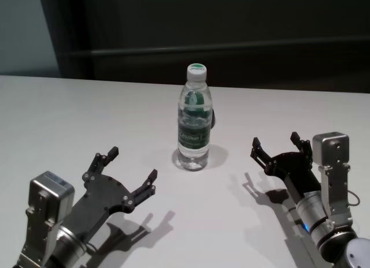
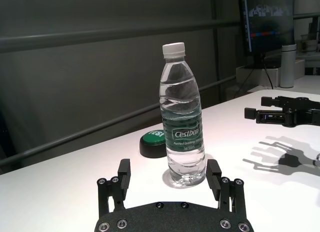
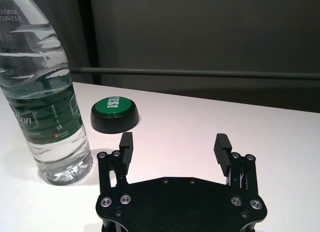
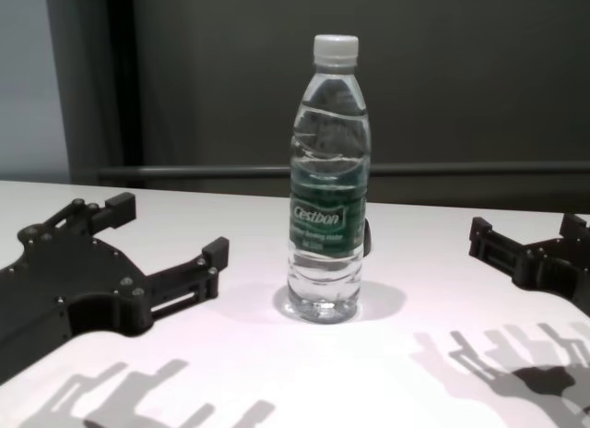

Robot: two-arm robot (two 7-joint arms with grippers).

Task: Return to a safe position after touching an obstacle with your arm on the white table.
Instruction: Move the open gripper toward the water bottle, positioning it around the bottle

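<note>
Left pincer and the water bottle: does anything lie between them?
No. In the head view only bare white table lies between the open left pincer and the upright water bottle; the chest view agrees.

White bench [image 1: 69, 118], smooth and plain, wide. Clear water bottle [image 1: 193, 118] stands upright on it near the middle, white cap, dark green label. Green button on a black base [image 3: 115, 113] sits on the bench just behind the bottle, near it but apart. Dark wall beyond the far edge
</note>
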